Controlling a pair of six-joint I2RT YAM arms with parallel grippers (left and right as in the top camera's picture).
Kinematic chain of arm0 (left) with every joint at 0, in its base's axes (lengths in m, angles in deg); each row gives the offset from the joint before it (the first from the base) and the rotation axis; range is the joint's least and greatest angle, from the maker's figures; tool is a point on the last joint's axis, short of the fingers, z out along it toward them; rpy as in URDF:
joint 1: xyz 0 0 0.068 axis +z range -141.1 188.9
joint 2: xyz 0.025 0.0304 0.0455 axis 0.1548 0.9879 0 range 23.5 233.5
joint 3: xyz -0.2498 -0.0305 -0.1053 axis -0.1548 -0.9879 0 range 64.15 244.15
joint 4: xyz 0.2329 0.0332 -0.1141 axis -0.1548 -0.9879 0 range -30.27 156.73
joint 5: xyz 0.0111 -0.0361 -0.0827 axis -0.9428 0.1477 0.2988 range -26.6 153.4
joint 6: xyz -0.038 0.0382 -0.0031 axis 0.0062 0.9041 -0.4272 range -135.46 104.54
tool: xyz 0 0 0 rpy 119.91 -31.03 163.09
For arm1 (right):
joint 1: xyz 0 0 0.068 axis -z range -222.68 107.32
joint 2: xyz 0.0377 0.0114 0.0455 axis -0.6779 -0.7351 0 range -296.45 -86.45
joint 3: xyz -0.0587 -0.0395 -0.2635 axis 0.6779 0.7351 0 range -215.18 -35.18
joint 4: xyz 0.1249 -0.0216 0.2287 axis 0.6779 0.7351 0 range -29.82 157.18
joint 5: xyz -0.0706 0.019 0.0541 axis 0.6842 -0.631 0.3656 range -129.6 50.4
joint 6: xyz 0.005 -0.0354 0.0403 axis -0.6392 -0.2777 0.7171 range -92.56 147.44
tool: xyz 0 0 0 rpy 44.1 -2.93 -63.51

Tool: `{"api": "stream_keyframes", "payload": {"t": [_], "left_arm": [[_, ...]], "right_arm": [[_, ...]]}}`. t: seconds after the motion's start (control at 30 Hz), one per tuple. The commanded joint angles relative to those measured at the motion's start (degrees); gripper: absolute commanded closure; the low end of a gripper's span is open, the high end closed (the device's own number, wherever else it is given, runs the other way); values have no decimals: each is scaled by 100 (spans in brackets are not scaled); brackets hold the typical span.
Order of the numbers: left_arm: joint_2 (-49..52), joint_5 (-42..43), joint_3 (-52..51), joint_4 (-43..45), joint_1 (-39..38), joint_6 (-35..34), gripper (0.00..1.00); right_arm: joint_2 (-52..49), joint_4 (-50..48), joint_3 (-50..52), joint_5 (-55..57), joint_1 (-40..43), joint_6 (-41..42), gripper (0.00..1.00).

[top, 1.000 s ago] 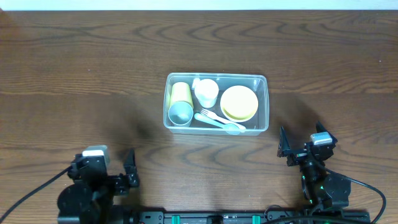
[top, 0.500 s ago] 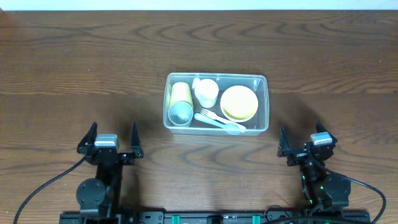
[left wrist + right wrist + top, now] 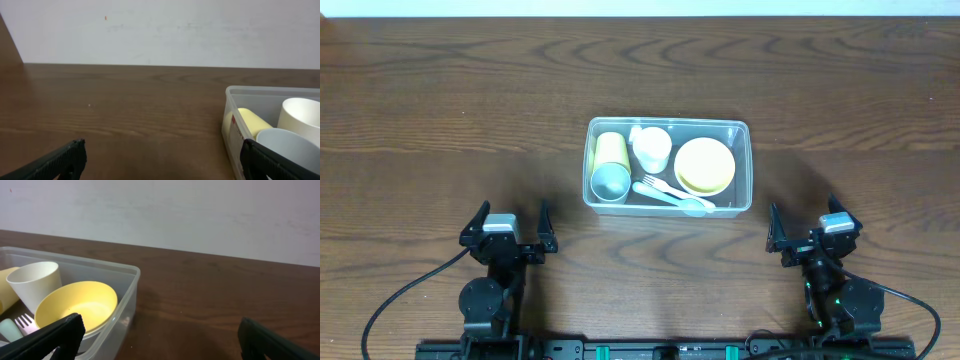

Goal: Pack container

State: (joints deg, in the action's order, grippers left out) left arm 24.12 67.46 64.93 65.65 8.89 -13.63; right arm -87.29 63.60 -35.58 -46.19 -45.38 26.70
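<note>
Left gripper (image 3: 513, 210) is swinging round to face forward, jaws spread wide and empty. Right gripper (image 3: 802, 224) is parked the same way. Container (image 3: 690, 121) is sitting mid table (image 3: 440, 100), well apart from both, holding cups (image 3: 651, 150), bowl (image 3: 704, 165) and fork (image 3: 655, 184) — I'm guessing packing's done

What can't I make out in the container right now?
- Left wrist: container cut off by right edge; a finger covers part of the grey cup.
- Right wrist: a finger hides most of the fork.
- Overhead: the yellow bowl hides anything beneath it.
</note>
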Motion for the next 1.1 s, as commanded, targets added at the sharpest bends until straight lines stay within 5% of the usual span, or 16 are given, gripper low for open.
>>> {"api": "stream_keyframes", "payload": {"t": [0.0,0.2,1.07], "left_arm": [[-52,92,-55,-269,20,-236,2],[-52,92,-55,-264,20,-710,2],[-39,92,-55,-256,22,-706,2]], "right_arm": [[24,24,9,37,39,-85,1],[24,24,9,35,39,-85,1],[24,24,9,37,39,-85,1]]}}
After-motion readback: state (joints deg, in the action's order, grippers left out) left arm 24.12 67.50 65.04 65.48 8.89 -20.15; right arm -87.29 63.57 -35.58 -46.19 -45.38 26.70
